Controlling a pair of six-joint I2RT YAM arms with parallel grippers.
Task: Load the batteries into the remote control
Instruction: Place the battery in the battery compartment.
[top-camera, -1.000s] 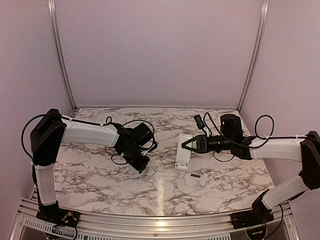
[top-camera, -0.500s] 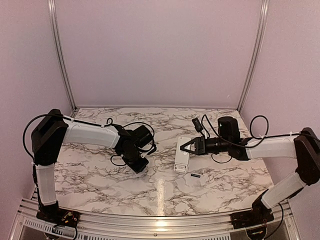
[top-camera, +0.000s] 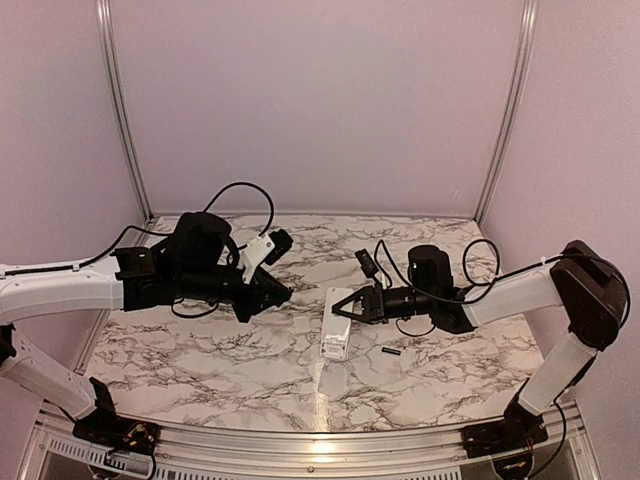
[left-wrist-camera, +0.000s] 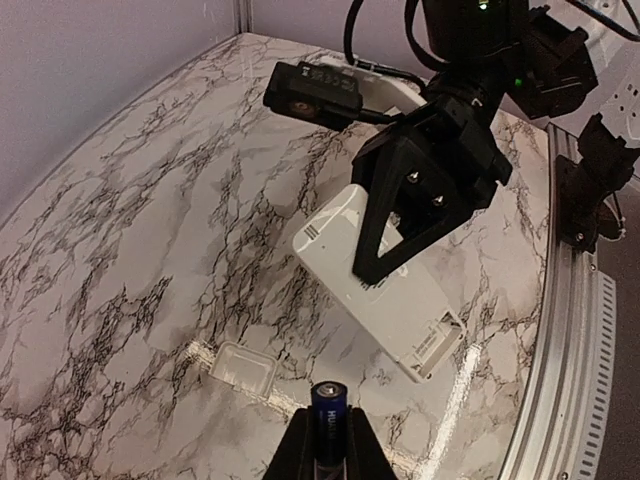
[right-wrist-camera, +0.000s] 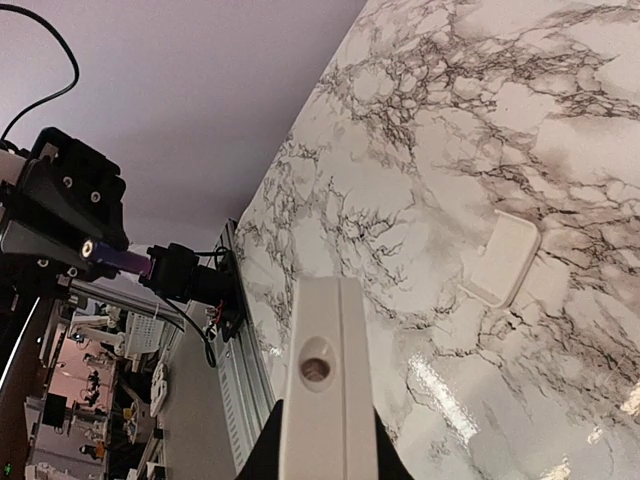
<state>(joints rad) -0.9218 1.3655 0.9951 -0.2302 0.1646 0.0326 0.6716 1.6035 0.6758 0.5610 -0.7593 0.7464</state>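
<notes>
My right gripper (top-camera: 347, 305) is shut on the white remote control (top-camera: 335, 327), holding it back side up and slanted just above the table centre. In the left wrist view the remote control (left-wrist-camera: 400, 300) shows an open compartment at its near end, under the right gripper (left-wrist-camera: 420, 200). My left gripper (left-wrist-camera: 328, 440) is shut on one dark battery (left-wrist-camera: 328, 410) that sticks out past the fingertips, a short way from the remote. From the top view, the left gripper (top-camera: 281, 293) points right. A second battery (top-camera: 391, 352) lies on the table right of the remote.
A small white cover plate (top-camera: 302, 324) lies flat between the two grippers, also seen as the cover plate (left-wrist-camera: 243, 369) and the cover plate (right-wrist-camera: 505, 258). The metal table rim (top-camera: 320, 440) runs along the front. Purple walls close the back and sides.
The left arm has lifted and swung round, so its gripper now points right at the remote. The right gripper has carried the remote left and nearer the front.
</notes>
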